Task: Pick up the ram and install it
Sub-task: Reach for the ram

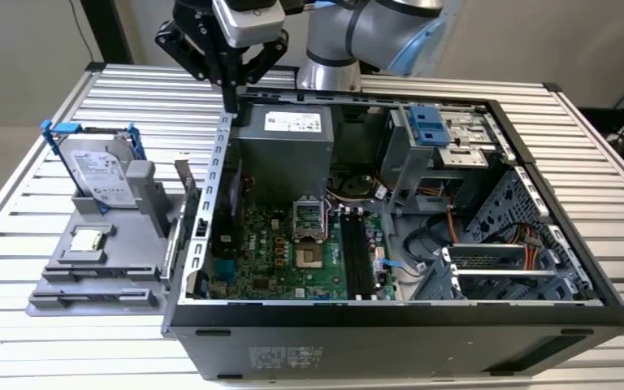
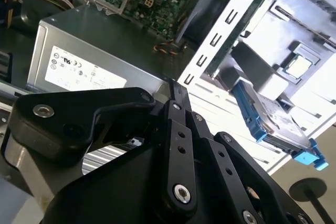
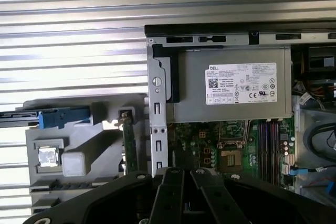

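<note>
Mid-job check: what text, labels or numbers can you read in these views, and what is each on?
White label on the power supply: rows of print, barcode and marks, too small to read.
White label on the hard drive: too small to read.
Sticker on the case: unreadable.
Motherboard markings: too small to read.
No text can be quoted reliably.

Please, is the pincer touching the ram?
Apart. In the exterior view the pincer hangs above the case wall; the first wrist view shows the ram in its holder.
</note>
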Robot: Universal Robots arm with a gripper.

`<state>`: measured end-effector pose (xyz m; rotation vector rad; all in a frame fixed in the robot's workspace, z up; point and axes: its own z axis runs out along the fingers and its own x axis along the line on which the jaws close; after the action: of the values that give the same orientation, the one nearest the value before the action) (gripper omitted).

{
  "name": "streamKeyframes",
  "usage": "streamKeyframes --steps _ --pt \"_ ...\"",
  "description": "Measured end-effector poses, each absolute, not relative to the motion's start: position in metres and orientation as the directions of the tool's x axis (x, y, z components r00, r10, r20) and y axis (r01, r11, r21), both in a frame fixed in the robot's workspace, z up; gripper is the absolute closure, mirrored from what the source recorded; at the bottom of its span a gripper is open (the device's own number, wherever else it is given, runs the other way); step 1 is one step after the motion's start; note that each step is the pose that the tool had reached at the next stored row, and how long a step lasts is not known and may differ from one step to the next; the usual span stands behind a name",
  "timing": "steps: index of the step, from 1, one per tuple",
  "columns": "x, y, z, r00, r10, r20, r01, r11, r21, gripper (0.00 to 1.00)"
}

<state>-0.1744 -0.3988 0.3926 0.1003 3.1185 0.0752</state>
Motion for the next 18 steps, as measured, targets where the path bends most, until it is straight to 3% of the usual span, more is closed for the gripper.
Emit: streamKeyframes --steps 18 --pt "-0.2 -0.399 0.393 -0.998 0.063 -0.019 0.062 0.997 0.049 1.0"
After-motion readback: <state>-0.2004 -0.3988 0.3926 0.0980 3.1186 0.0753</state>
